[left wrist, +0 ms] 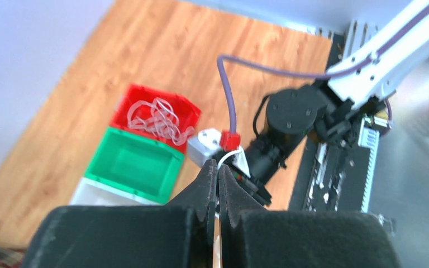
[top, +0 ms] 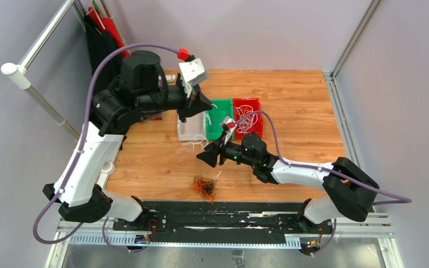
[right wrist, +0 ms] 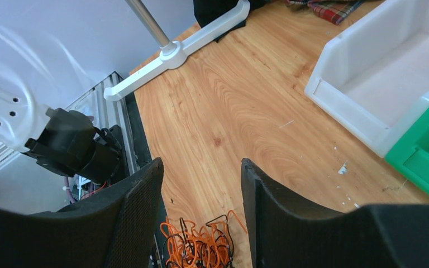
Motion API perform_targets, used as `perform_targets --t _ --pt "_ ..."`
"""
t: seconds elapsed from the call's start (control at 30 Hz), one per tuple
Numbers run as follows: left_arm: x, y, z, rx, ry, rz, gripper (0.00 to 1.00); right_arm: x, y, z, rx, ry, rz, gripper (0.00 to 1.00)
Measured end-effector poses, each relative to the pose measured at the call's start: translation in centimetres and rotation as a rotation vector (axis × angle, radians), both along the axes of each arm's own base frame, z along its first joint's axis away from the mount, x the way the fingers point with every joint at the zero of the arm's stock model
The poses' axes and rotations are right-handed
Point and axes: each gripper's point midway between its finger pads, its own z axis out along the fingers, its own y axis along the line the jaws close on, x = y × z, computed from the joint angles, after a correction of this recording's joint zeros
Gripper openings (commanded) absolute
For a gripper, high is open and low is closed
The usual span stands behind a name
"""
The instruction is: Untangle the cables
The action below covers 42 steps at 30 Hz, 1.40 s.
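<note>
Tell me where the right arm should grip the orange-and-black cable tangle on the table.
Likely from above, pinching an outer orange loop of the tangle, not its dense middle: it lies low and loose on the table, loops sticking out. The right gripper hovers nearby, open.

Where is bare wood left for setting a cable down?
Bare: right of the red bin to the table edge, and left of the orange cable bunch. Crowded: between the white bin, the green bin and the right fingers.

This is looking like a robotics lab cell: grey partition walls (top: 257,33) and aluminium framing (top: 356,33) are enclosing a wooden bench (top: 301,111) carrying plastic sorting bins (top: 219,109).
</note>
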Motion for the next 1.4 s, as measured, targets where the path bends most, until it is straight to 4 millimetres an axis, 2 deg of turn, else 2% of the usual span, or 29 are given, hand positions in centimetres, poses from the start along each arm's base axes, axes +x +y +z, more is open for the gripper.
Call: perform_targets --t 0.23,0.3,0.4,0.47,0.6,0.73,0.87,1.07,1.27,1.4 --pt "-0.1 1.2 8.0 -0.129 -0.184 0.05 0.0 0.6 0.2 -1.4 -0.024 0.021 -0.031 0.55" --pt "-0.1 1.4 9.3 -0.153 -0.216 0.06 0.01 1.1 0.0 -1.7 -0.033 0.023 -0.057 0.58" --pt "0.1 1.5 9.7 -0.157 -0.224 0.072 0.01 1.9 -0.6 -1.4 -0.034 0.002 -0.114 0.6" --pt "0.4 1.4 9.1 -0.148 -0.216 0.08 0.01 2.3 -1.5 -0.8 -0.028 -0.024 -0.16 0.6" --pt "1.6 0.6 6.3 -0.108 -0.162 0.094 0.01 4.0 -3.9 1.7 -0.011 -0.079 -0.3 0.59" --pt "3.2 -0.4 3.2 -0.065 -0.11 0.113 0.01 6.9 -8.0 4.0 0.007 -0.109 -0.517 0.62" --pt "5.6 -1.7 1.9 -0.048 -0.107 0.142 0.0 9.6 -13.1 3.6 -0.057 -0.096 -0.769 0.65" --pt "10.4 -5.0 -0.7 -0.028 -0.093 0.175 0.01 11.6 -20.1 2.5 -0.156 -0.064 -1.054 0.67" --pt "14.7 -8.3 -4.4 0.001 -0.068 0.19 0.0 12.3 -24.8 3.0 -0.175 -0.056 -1.219 0.66" --pt "16.8 -9.9 -6.8 0.023 -0.056 0.195 0.0 12.5 -26.8 3.3 -0.176 -0.053 -1.276 0.66"
